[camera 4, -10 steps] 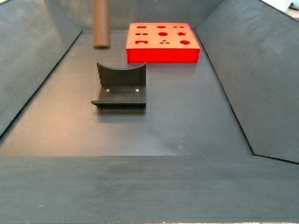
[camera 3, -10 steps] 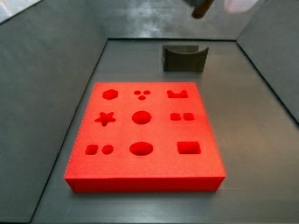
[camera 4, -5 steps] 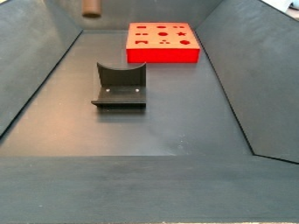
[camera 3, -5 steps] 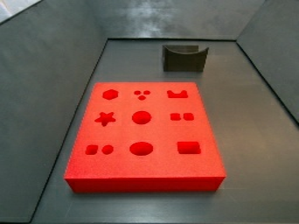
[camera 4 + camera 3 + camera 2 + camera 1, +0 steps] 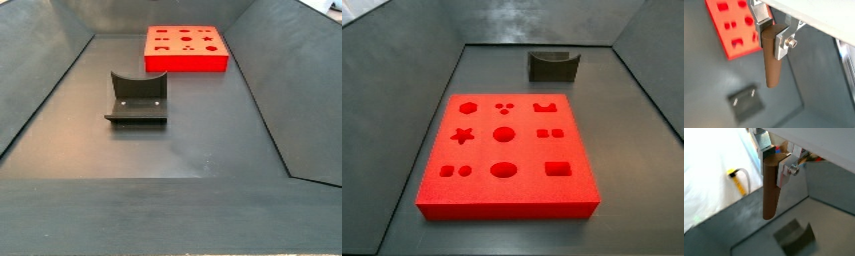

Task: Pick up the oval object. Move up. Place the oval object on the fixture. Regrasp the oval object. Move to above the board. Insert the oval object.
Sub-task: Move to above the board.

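Both side views miss the arm entirely: neither the end effector nor the oval object appears in them. Only the wrist views show the end effector (image 5: pixel 774 162), high above the floor, its silver fingers (image 5: pixel 784 41) clamped on the upper end of the oval object (image 5: pixel 770 188). The brown peg hangs lengthwise below the fingers, its top end visible between them. The arm above is cut off by the frame.

Far below, the fixture (image 5: pixel 795 236) looks blurred in both wrist views. In a side view the fixture (image 5: pixel 136 98) stands on the dark grey tabletop (image 5: pixel 201 140), apart from the red board (image 5: pixel 185 48). Sloping grey walls enclose the floor. A yellow object (image 5: pixel 738 179) outside the wall is hard to identify.
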Robot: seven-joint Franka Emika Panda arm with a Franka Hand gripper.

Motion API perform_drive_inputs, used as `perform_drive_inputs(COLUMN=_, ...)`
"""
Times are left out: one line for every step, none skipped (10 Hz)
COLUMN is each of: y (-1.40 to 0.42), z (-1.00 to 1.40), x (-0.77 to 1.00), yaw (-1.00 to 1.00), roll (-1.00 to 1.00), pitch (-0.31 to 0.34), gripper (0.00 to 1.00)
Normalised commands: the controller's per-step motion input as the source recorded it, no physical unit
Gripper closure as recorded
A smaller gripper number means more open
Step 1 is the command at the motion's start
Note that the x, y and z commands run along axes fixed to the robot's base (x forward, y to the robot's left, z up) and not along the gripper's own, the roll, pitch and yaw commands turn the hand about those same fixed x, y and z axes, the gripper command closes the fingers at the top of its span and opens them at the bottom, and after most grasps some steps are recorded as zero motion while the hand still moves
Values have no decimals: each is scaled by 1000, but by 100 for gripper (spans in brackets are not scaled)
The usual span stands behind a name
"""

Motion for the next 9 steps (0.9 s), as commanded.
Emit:
perform_drive_inputs(y=-987, z=210, x=-1000, yaw=1000, roll=-478, pitch=-67, gripper=100)
perform_drive_inputs(y=-952, z=202, x=-1000, yaw=1000, roll=-470, pitch=-97, gripper=100)
perform_drive_inputs(y=-656, z=141, x=-741, yaw=1000, roll=-460, pitch=-130, gripper=100)
perform_drive_inputs(y=-310, z=71, x=-398, yaw=1000, roll=-448, pitch=-168, gripper=100)
perform_drive_inputs(y=-138, z=23, x=-215, yaw=1000, roll=-438, pitch=-200, gripper=100)
perform_drive_inputs(y=-63, z=0, x=-131, yaw=1000, roll=-429, pitch=-231, gripper=100)
perform_drive_inputs(y=-37, z=13, x=-114, yaw=1000, roll=-415, pitch=-268, gripper=100)
perform_drive_inputs(y=-1, z=1, x=-104, yaw=1000, roll=-396, pitch=-322, gripper=100)
perform_drive_inputs(y=21, z=-11, x=-105, yaw=1000, roll=-381, pitch=-364, gripper=100)
